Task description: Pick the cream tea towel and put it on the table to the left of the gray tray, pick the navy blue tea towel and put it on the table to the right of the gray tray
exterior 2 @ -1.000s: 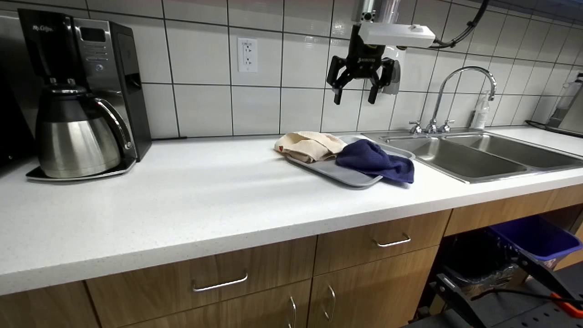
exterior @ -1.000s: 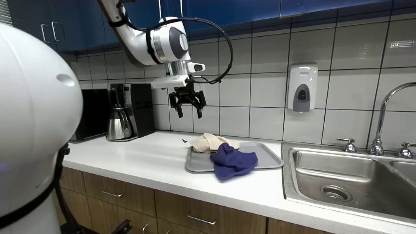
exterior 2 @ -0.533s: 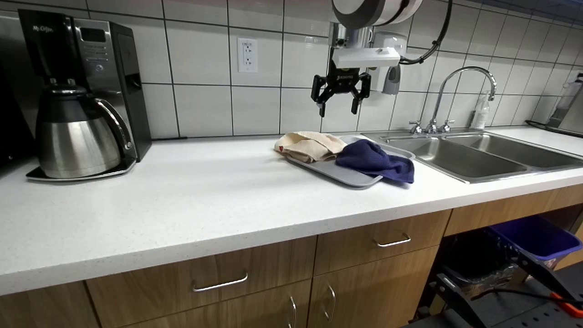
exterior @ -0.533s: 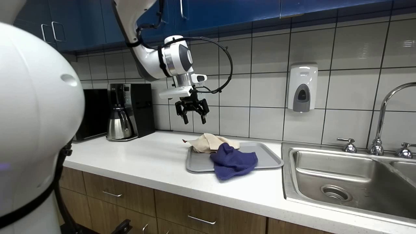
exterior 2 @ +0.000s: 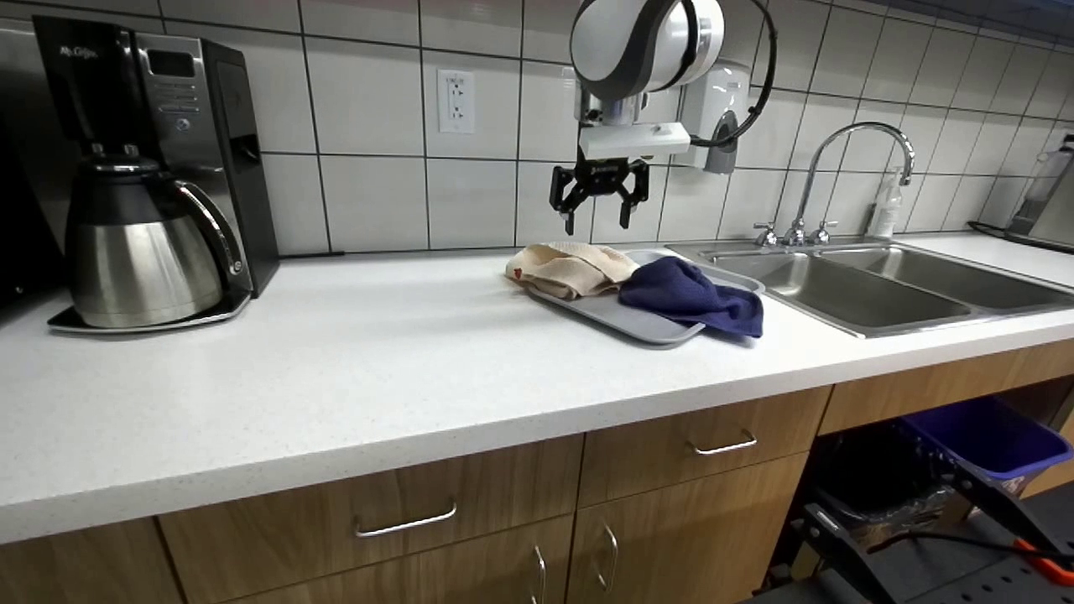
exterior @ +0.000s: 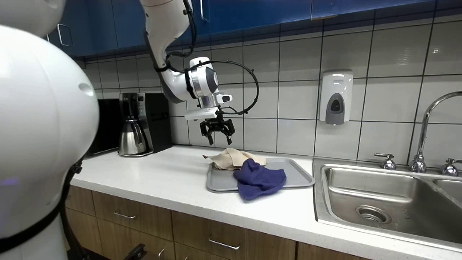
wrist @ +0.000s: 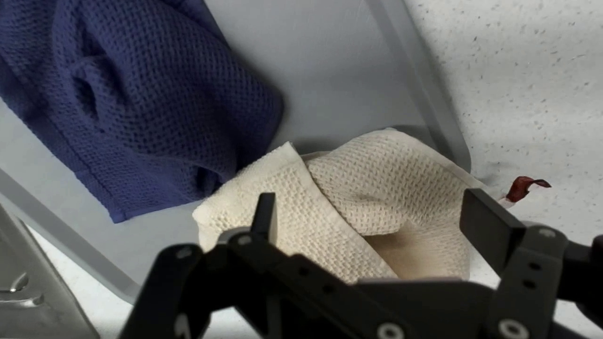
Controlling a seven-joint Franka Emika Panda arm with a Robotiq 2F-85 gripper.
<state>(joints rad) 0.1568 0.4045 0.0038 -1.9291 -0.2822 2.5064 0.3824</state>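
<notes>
The black two-fingered gripper hung wide above the crumpled cream waffle-weave tea towel, lower centre in the wrist view, partly on the flat gray tray; a shallow pinch could lose the loose folds

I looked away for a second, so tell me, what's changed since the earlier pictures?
The arm has come down and across, bringing the open jaws closer to the cream tea towel, though they still hang above it. Nothing was taken hold of or let go. That towel, the navy blue tea towel and the gray tray stayed as they were.
</notes>
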